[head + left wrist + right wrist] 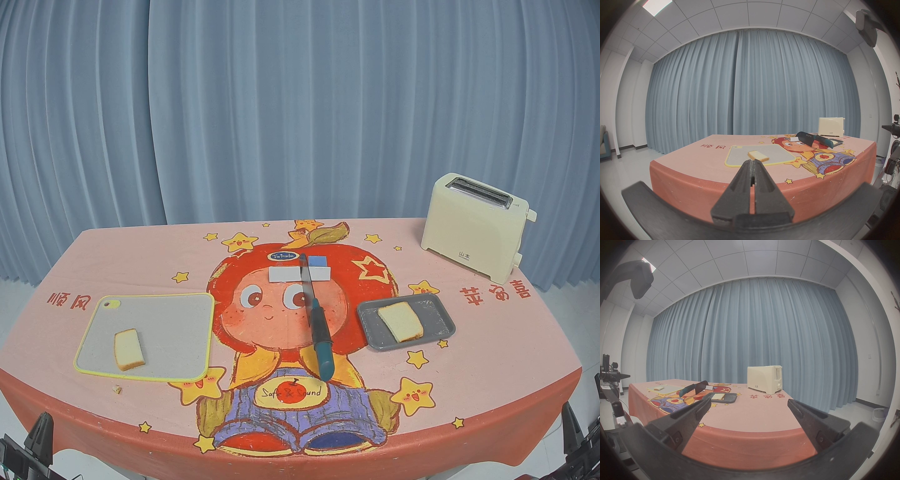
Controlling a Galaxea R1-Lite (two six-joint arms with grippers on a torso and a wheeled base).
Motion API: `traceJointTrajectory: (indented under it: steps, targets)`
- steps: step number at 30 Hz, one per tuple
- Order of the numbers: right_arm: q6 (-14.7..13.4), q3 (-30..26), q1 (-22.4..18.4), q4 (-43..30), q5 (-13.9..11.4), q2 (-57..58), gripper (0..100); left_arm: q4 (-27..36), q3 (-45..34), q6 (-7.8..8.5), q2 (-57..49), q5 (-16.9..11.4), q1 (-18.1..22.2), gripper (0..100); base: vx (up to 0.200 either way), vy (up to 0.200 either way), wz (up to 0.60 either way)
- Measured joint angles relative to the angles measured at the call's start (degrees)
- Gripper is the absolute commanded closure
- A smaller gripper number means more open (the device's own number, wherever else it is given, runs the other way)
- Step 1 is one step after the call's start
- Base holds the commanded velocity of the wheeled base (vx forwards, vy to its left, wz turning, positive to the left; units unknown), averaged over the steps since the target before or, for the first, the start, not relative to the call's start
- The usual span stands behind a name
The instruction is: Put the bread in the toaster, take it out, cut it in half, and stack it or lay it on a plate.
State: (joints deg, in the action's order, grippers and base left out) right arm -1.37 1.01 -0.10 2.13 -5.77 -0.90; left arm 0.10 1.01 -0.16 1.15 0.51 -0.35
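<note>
The left end effector is pinched closed, empty; the right end effector gapes wide, empty. Both hang before the pink-clothed worktop. One pale bread half lies on the yellow-rimmed grey cutting board, a second bread half on the dark grey rectangular tray.

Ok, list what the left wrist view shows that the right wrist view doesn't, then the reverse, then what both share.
Left wrist view: the left gripper, shut. Right wrist view: the open right gripper and a pale bread slice lying on the dark grey rectangular tray. Both: the cream toaster, the teal-handled knife, and the grey yellow-rimmed cutting board carrying a second bread slice.
</note>
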Motion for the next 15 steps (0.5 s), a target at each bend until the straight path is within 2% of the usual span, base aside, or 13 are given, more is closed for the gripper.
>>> traceJointTrajectory:
  steps: [12,15]
  targets:
    - [0.1,0.0,0.0,0.0,0.9,0.0,0,0.0,0.0,0.00,0.0,0.0,0.0,100,0.000,0.000,0.00]
    - [0.3,0.0,0.0,0.0,2.2,0.0,0,0.0,0.0,0.00,0.0,0.0,0.0,100,0.000,0.000,0.00]
